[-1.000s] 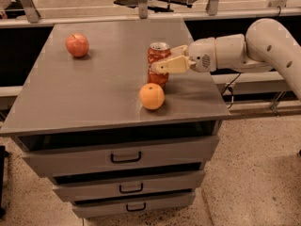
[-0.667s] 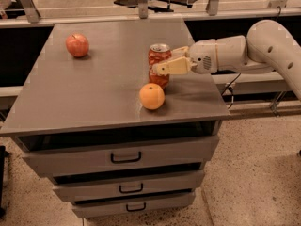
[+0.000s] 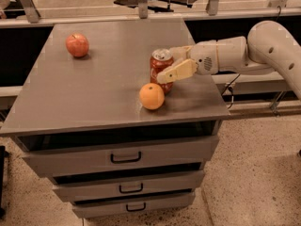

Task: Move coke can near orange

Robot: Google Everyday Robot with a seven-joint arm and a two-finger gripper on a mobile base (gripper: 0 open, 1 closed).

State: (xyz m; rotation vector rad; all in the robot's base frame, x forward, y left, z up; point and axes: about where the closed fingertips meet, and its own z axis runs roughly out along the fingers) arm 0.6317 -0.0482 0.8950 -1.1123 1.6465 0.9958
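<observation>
The red coke can stands upright on the grey cabinet top, right of centre. The orange lies just in front of it, slightly to the left, a small gap apart. My gripper reaches in from the right on a white arm. Its fingers straddle the can: a yellowish finger lies across the can's front right side, the other sits behind it. The gripper is open around the can.
A reddish apple lies at the far left of the top. Below the top are three drawers with dark handles. The top's right edge is close under my arm. Railings and chair bases stand behind.
</observation>
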